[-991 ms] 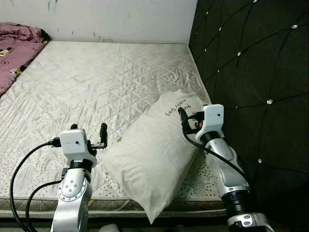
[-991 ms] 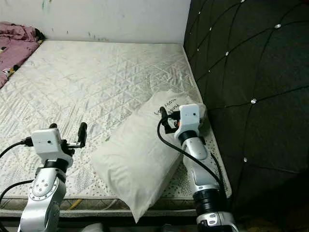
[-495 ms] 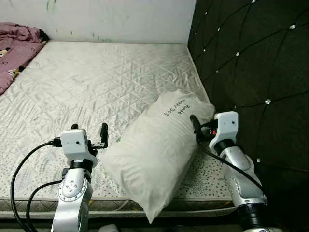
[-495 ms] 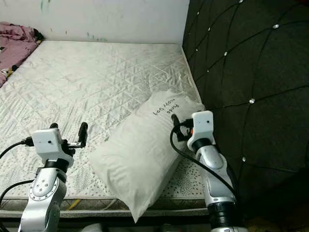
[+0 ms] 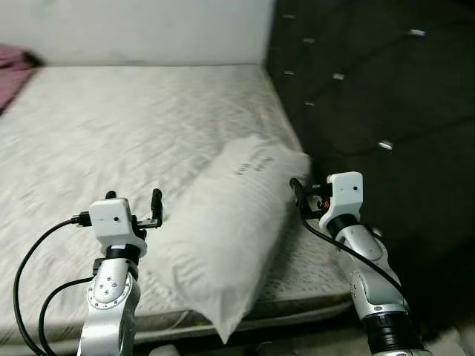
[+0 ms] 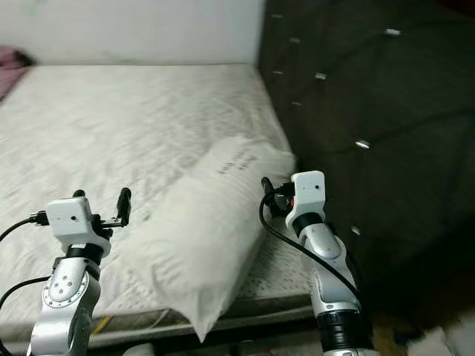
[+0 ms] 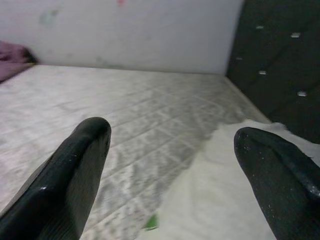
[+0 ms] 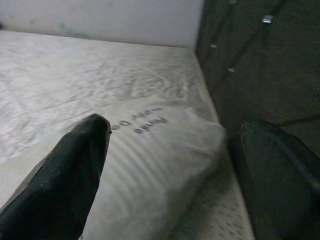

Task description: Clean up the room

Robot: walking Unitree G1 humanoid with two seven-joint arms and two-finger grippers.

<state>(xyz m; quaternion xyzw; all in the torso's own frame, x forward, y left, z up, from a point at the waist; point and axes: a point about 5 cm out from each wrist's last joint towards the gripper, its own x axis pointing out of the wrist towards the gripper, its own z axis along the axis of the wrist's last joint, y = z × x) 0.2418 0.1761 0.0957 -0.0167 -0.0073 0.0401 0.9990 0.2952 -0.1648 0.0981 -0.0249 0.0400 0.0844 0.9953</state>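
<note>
The right gripper (image 5: 296, 190), its two black fingers spread wide and holding nothing, is being held just off the right edge of the white pillow (image 5: 230, 222), drawn back from the spot on the pillow's upper face where it was resting a second ago. The left gripper (image 5: 133, 208), likewise parted and empty, is being kept near the pillow's left flank, as before. The pillow is being left lying slantwise on the bare quilted mattress (image 5: 111, 126), its printed end close to the dark tufted headboard (image 5: 371, 89) and its lower corner hanging over the mattress's near edge. The whole scene is being rendered blurred and shifted, so the head camera is judged to be turning rather than the bedding moving. With the pillow released and both grippers clear, this piece of the tidying appears to be finished, and attention is probably being turned elsewhere in the room.
</note>
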